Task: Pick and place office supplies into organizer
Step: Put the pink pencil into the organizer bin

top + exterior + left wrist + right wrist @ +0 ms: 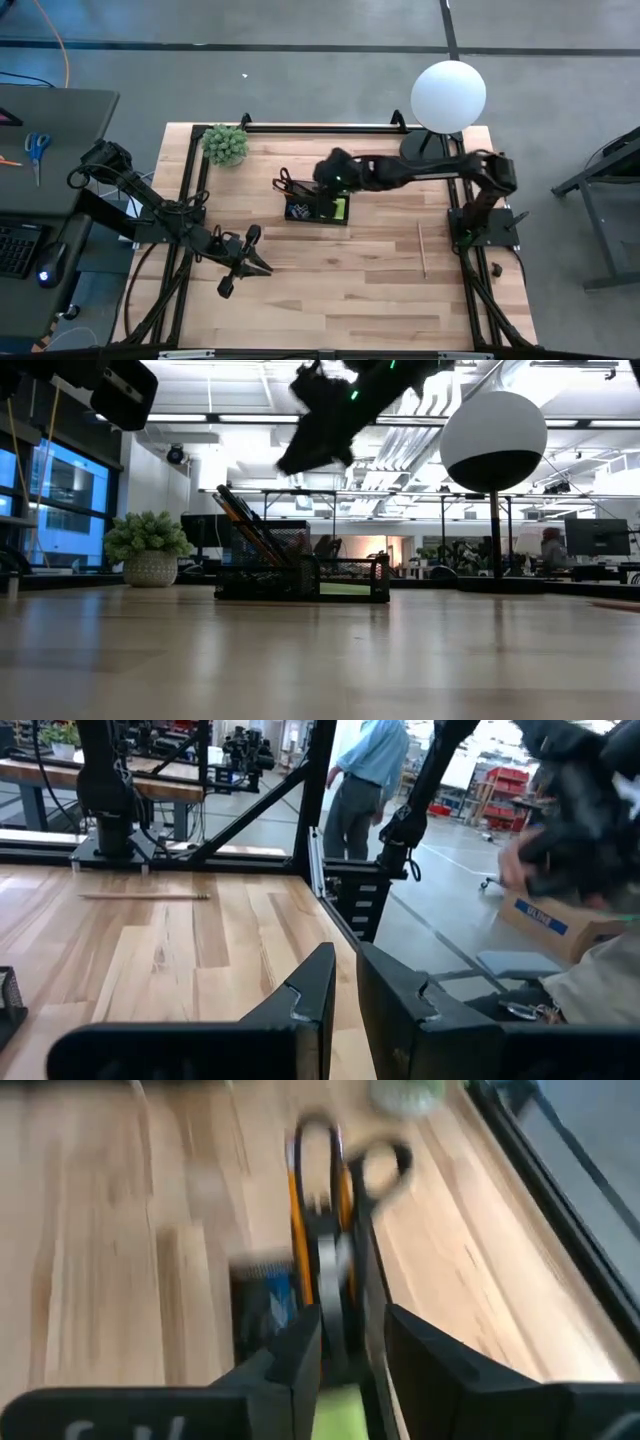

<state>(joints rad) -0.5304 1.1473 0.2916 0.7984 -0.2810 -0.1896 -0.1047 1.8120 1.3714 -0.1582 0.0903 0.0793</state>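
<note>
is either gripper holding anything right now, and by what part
Nothing is held: the right gripper hangs open over the organizer, and the left gripper is shut and empty.

My high camera hangs over the table (330,290) and looks straight down, far enough to take in both arms and the floor around. My low camera sits at board level, facing across to the organizer (300,575), the plant (148,548) and the lamp (493,440), with the room behind. Both views share those three things. My left wrist camera looks past its own fingers (300,1010) along the board to a pencil (145,896) and the room. My right wrist camera looks down close on the organizer (300,1310), which the high view shows too.
</note>
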